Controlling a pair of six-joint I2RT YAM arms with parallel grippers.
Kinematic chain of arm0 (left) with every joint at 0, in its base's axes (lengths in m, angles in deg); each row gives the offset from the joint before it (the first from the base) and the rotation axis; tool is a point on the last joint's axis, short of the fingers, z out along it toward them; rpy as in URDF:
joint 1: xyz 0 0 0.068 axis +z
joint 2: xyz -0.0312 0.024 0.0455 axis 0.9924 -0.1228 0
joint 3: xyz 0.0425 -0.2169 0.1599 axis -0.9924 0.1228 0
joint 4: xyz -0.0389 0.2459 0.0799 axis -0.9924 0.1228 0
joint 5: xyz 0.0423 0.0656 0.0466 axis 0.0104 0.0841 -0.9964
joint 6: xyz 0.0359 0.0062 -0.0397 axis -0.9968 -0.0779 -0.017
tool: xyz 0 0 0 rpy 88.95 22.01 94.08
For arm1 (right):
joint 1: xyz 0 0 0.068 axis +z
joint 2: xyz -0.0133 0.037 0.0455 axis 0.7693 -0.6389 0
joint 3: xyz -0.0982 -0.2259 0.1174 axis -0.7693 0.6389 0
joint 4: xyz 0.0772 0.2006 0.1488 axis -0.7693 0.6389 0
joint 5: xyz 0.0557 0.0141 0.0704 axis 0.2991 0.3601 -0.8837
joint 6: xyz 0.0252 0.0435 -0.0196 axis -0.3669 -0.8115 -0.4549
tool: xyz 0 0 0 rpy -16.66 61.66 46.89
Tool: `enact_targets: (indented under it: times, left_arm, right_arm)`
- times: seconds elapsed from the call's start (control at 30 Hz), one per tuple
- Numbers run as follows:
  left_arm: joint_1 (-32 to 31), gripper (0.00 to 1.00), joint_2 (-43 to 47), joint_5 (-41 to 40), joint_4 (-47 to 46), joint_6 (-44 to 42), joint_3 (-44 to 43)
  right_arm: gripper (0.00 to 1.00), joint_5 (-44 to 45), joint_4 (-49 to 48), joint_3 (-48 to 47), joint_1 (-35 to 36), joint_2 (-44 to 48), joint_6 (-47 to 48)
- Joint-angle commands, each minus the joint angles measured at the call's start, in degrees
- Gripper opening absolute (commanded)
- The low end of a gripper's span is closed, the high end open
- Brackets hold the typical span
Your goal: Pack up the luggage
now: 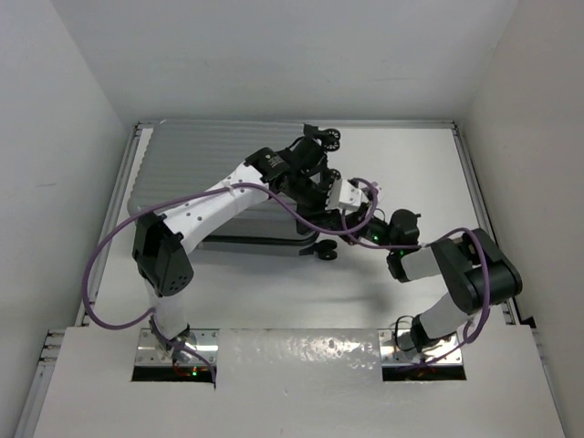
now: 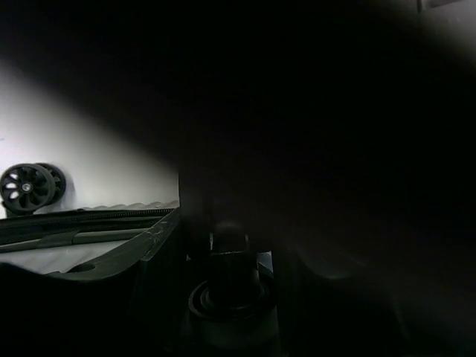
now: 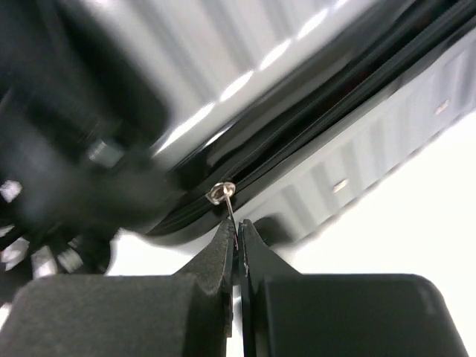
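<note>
Luggage [image 1: 201, 169]: silver-grey ribbed hard shell, flat on white table [image 1: 274, 292], far left. Right gripper [image 3: 238, 227] pinches thin metal zipper pull [image 3: 230, 208]. Left gripper [image 1: 315, 187] near black spoked wheel [image 2: 26, 187]; wrist view mostly black, its jaws unreadable.

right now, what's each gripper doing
left gripper: near the wheel, its view is too dark to tell what the jaws are doing
right gripper: shut on the zipper pull
</note>
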Motion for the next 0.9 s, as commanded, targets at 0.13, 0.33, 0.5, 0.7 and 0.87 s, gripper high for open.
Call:
enact_targets:
  times: [0.13, 0.33, 0.5, 0.7, 0.87]
  left_arm:
    - [-2.2, 0.00, 8.2, 8.0, 9.2, -8.8, 0.6]
    - [-2.3, 0.00, 9.3, 7.9, 9.1, -9.5, 3.1]
    - [-3.6, 0.00, 14.6, 3.9, 10.8, -16.4, 11.2]
    - [-5.2, 0.00, 20.8, -3.1, 6.2, -19.1, 20.6]
    - [-5.2, 0.00, 21.5, -4.1, 5.9, -17.9, 20.6]
  right_arm:
    - [0.00, 3.8, 10.1, -7.0, 0.9, 3.2, 12.7]
    - [0.00, 2.4, 11.2, -6.2, 3.9, 2.7, 13.7]
    - [0.00, 7.6, 12.1, -5.9, 3.9, 2.8, 13.8]
    - [0.00, 12.5, 12.5, -10.2, 3.4, -0.1, 10.5]
    - [0.00, 14.8, 11.7, -11.8, 2.5, -2.6, 8.2]
